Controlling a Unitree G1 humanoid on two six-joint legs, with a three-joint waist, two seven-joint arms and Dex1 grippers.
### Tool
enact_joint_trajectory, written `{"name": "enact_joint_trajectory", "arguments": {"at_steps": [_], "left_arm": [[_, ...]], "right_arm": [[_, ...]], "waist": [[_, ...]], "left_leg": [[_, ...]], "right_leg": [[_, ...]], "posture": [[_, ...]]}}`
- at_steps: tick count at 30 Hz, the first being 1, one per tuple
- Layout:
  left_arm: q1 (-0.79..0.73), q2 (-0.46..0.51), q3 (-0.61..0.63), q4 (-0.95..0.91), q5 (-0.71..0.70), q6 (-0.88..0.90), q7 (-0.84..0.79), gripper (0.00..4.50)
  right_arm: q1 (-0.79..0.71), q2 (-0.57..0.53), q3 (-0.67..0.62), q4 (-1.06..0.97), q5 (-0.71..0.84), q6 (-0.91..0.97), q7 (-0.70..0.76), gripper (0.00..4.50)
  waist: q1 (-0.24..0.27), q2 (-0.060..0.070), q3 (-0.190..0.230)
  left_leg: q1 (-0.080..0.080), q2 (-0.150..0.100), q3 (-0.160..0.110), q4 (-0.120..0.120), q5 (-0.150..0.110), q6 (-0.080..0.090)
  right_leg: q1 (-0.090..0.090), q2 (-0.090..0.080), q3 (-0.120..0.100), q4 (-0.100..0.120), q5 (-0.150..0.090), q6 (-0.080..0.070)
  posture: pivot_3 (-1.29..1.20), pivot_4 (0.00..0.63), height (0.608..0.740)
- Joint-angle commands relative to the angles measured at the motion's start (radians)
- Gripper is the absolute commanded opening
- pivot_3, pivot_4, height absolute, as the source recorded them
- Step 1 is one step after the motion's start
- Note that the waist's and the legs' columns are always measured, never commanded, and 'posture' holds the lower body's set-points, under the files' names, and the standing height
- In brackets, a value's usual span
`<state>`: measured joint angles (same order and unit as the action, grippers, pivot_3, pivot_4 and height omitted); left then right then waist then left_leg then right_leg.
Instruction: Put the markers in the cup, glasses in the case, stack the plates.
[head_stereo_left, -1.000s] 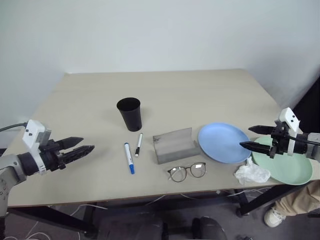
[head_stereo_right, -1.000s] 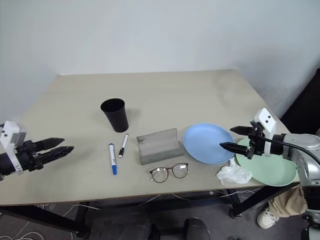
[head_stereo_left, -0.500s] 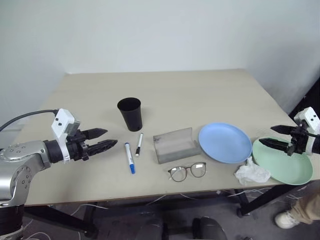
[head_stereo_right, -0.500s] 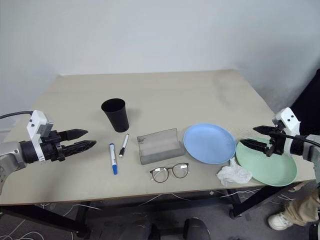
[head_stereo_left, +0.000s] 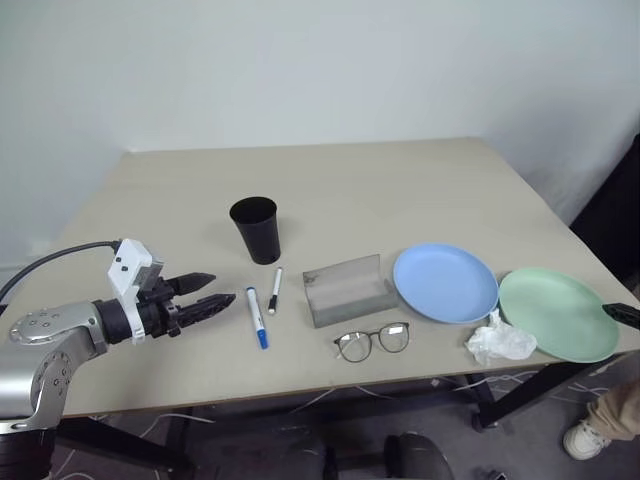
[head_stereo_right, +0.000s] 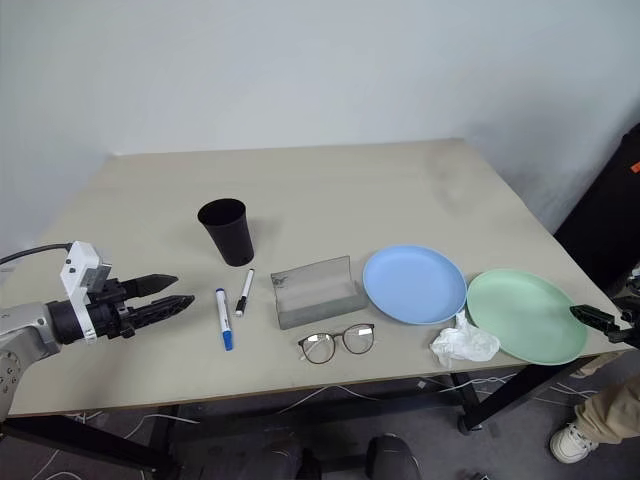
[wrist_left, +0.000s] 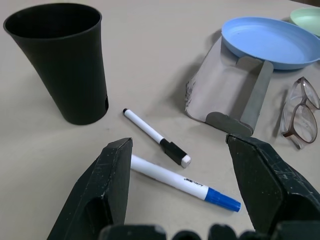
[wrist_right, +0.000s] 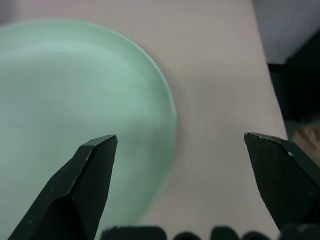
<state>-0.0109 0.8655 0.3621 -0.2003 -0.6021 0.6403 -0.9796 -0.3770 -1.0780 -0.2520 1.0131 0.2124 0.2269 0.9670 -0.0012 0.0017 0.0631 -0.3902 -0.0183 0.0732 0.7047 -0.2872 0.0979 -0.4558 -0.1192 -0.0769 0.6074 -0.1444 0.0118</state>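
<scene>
Head views: beige tabletop (head_stereo_left: 400, 180), back half bare, all items sit in the front half. One black cup (head_stereo_left: 256, 229) upright, left of centre, open space all round except the front. Two markers just in front of it: blue-capped marker (head_stereo_left: 257, 316) longer, black-capped marker (head_stereo_left: 275, 290) shorter, lying side by side, not touching. One grey case (head_stereo_left: 347, 290) open, centre, its right end just beside the light blue plate (head_stereo_left: 446, 283). One pair of glasses (head_stereo_left: 373, 341) in front of the case, near the front edge. Two plates: blue one, then the mint green plate (head_stereo_left: 557, 313) at the right edge, a narrow gap between them. One crumpled white tissue (head_stereo_left: 498, 340) at the front edge between the plates, touching the green rim. Left gripper (head_stereo_left: 222, 290) over the front-left tabletop, jaws apart a moderate way, empty, tips near the blue-capped marker. Right gripper (head_stereo_right: 600, 322) off the right edge by the green plate, partly cut off by the frame.

Left wrist view: left fingers (wrist_left: 112, 182) spread, nothing between; both markers lie just ahead, cup beyond, case, blue plate and glasses to one side.

Right wrist view: right fingers (wrist_right: 90, 175) spread wide, empty, the green plate's rim and bare tabletop ahead of them.
</scene>
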Motion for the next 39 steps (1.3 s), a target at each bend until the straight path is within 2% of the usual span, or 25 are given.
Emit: {"name": "enact_joint_trajectory", "arguments": {"at_steps": [1, 10, 21, 25, 34, 39], "left_arm": [[-0.027, 0.010, 0.006, 0.015, 0.007, -0.031, -0.010, 3.13], [-0.073, 0.016, -0.023, 0.061, 0.026, -0.053, -0.024, 3.13], [-0.082, 0.013, -0.025, 0.057, 0.036, -0.048, -0.024, 3.13], [-0.078, 0.013, -0.021, 0.050, 0.035, -0.045, -0.020, 3.16], [-0.075, 0.010, -0.019, 0.040, 0.028, -0.036, -0.010, 3.16], [-0.074, 0.008, -0.019, 0.035, 0.025, -0.031, -0.004, 3.16]], "right_arm": [[-0.014, -0.007, -0.019, 0.041, -0.008, -0.025, -0.014, 4.41], [-0.009, 0.043, -0.045, 0.080, 0.016, 0.015, -0.019, 4.41], [-0.029, 0.128, -0.106, 0.023, 0.078, 0.176, -0.063, 4.41], [-0.034, 0.141, -0.122, 0.004, 0.089, 0.198, -0.087, 3.51], [-0.055, 0.141, -0.144, -0.015, 0.100, 0.209, -0.113, 0.39], [-0.082, 0.137, -0.159, -0.016, 0.116, 0.211, -0.125, 0.39]], "waist": [[0.000, 0.000, 0.000], [0.000, 0.000, 0.000], [-0.001, -0.002, 0.000], [-0.003, -0.003, 0.000], [-0.003, -0.002, 0.000], [-0.002, -0.002, 0.000]], "left_leg": [[0.000, 0.000, 0.001, 0.000, 0.000, 0.000], [0.001, 0.000, 0.001, 0.000, 0.000, 0.001], [0.004, 0.000, 0.001, 0.000, 0.000, 0.002], [0.011, 0.000, 0.001, -0.001, 0.000, 0.002], [0.012, 0.001, 0.001, -0.003, 0.000, 0.001], [0.012, 0.001, 0.001, -0.003, -0.001, 0.001]], "right_leg": [[0.000, 0.000, 0.000, 0.000, 0.000, 0.000], [0.000, 0.000, 0.003, 0.000, 0.000, 0.000], [0.003, 0.001, 0.004, -0.001, 0.000, 0.000], [0.009, 0.000, 0.003, -0.001, 0.000, 0.000], [0.010, 0.000, 0.003, -0.001, 0.000, 0.000], [0.010, 0.000, 0.003, -0.002, 0.000, 0.000]], "posture": [[0.00, 0.000, 0.723], [0.00, 0.000, 0.723], [0.00, 0.000, 0.723], [0.00, 0.000, 0.723], [0.00, 0.000, 0.723], [0.00, 0.000, 0.723]]}}
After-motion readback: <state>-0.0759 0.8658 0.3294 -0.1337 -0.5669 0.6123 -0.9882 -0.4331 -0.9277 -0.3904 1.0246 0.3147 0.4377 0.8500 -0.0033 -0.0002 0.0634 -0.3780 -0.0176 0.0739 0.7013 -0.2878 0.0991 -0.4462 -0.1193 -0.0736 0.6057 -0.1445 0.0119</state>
